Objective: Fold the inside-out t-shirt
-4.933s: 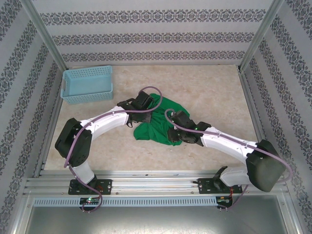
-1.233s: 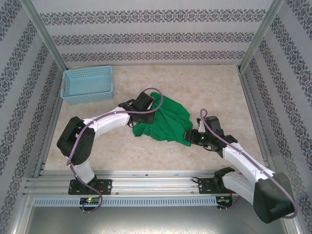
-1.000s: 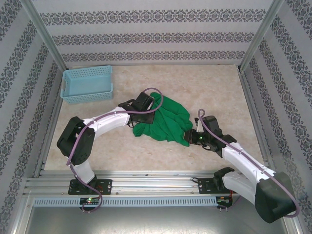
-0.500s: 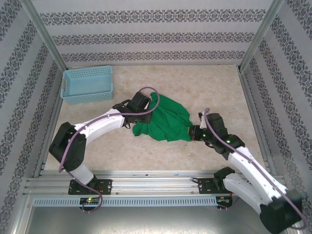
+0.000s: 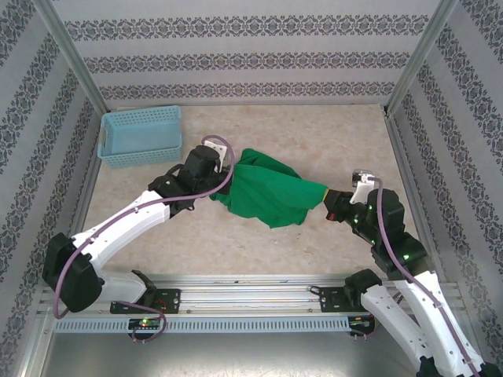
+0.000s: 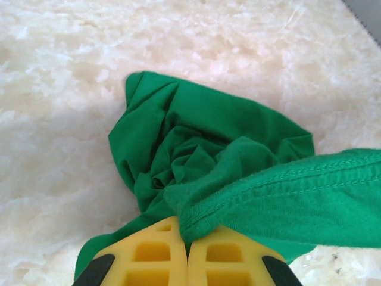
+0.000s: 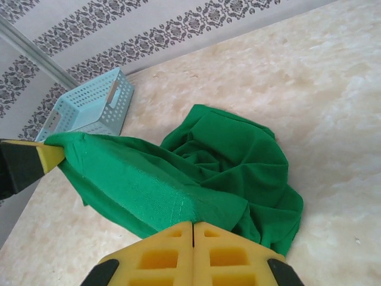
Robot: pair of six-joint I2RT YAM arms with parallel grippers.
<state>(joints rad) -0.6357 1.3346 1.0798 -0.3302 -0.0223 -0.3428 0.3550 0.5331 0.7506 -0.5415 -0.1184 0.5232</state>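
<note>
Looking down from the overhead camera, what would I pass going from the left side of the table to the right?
Light blue plastic mesh basket → left gripper, shut on one end of the cloth → bright green cloth t-shirt, stretched between the two → right gripper, pinching the other end.

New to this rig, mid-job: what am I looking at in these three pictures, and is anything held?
Two robot arms are bolted at the near edge of a pale table. The wide picture looks down from above and behind them. The two close-ups come from a camera on each wrist, with yellow fingers at the bottom. On the table lie a green t-shirt and, far left, a light blue basket. The left end effector is shut on one edge of the shirt, the right end effector on the opposite edge. A band of cloth stretches between them; the rest lies bunched.
</note>
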